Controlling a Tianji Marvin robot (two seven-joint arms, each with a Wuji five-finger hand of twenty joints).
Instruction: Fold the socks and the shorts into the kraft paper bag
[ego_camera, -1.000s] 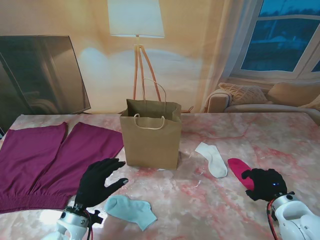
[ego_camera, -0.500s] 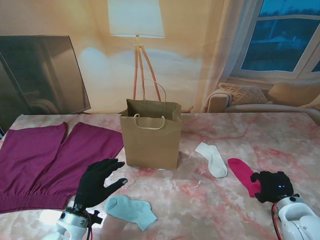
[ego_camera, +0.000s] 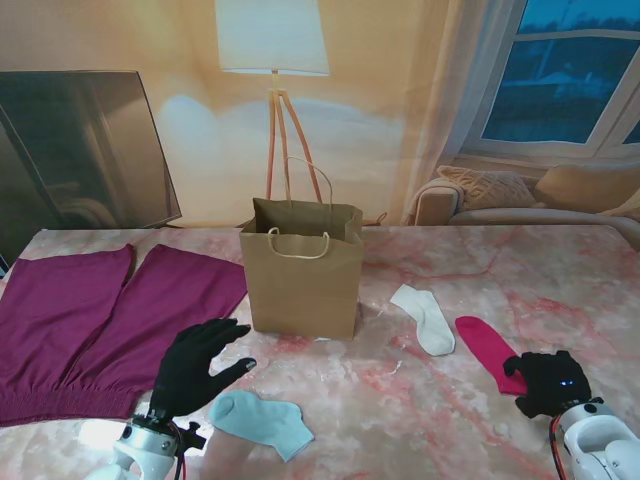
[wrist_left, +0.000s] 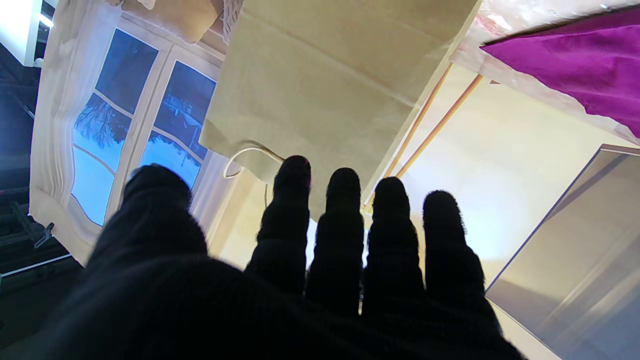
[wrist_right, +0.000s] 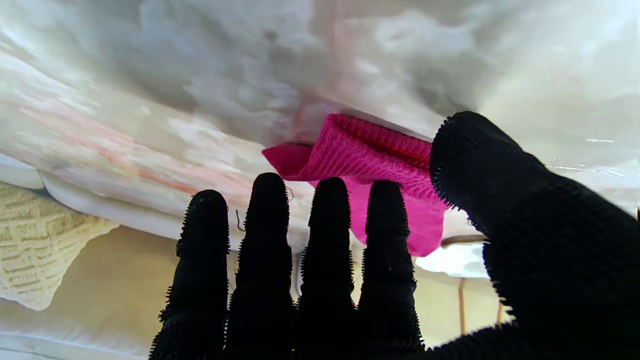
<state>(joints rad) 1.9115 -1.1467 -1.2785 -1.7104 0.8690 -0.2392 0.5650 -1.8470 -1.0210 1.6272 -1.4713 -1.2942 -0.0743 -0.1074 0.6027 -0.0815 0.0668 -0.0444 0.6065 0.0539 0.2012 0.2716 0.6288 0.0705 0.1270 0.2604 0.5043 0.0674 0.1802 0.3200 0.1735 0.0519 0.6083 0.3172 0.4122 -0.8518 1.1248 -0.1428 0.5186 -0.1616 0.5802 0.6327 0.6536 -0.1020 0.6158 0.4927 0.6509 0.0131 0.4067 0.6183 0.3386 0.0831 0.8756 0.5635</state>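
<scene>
Right hand spread at pink sock end; left hand splayed, empty

Left black-gloved hand hovers, fingers spread, empty. Right black-gloved hand low, fingers extended.

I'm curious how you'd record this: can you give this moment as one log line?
left hand: open, hovering by bag | right hand: open, at pink sock end | shorts, white sock, blue sock: flat on table
</scene>
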